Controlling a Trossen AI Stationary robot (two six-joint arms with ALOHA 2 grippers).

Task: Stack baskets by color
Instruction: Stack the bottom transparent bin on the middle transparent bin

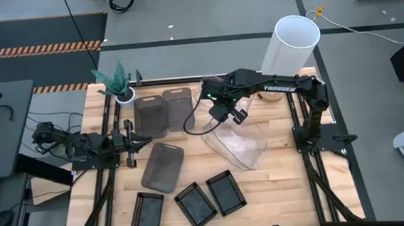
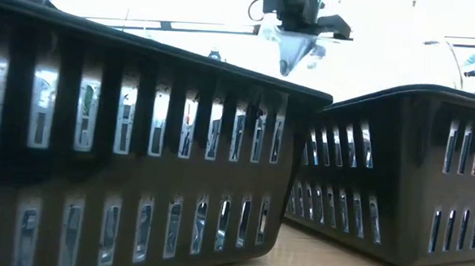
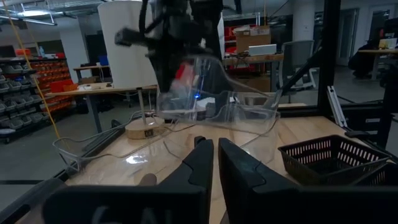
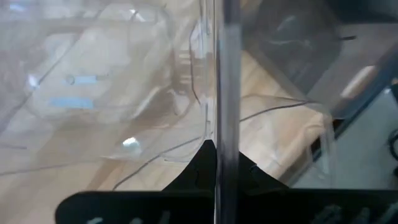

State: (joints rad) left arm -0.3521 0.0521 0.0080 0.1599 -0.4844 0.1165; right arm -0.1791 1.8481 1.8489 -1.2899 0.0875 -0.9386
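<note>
My right gripper (image 1: 234, 116) points steeply down over the table's middle, shut on a large clear basket (image 1: 241, 144) that hangs tilted below it. Three smoky grey baskets (image 1: 151, 116) (image 1: 178, 103) (image 1: 163, 165) lie left of it. Three small black perforated baskets (image 1: 148, 211) (image 1: 195, 204) (image 1: 226, 192) stand along the near edge. A second clear basket (image 3: 87, 152) shows faintly on the table in the left wrist view. My left gripper (image 1: 129, 141) rests shut at the table's left side and touches nothing. My right gripper pinches the clear basket's wall at its rim (image 4: 222, 134) between its two fingers, coming from above and pointing steeply down. The basket hangs tilted below the fingers (image 3: 186, 74). I cannot tell whether its lower end touches the table.
A white cylindrical lamp (image 1: 295, 44) stands on a wooden base (image 3: 146, 128) at the far right. A small green plant (image 1: 118, 82) stands at the far left corner. Black frame rails (image 1: 107, 134) run along both sides. Bare wood lies at the near right (image 1: 279, 193).
</note>
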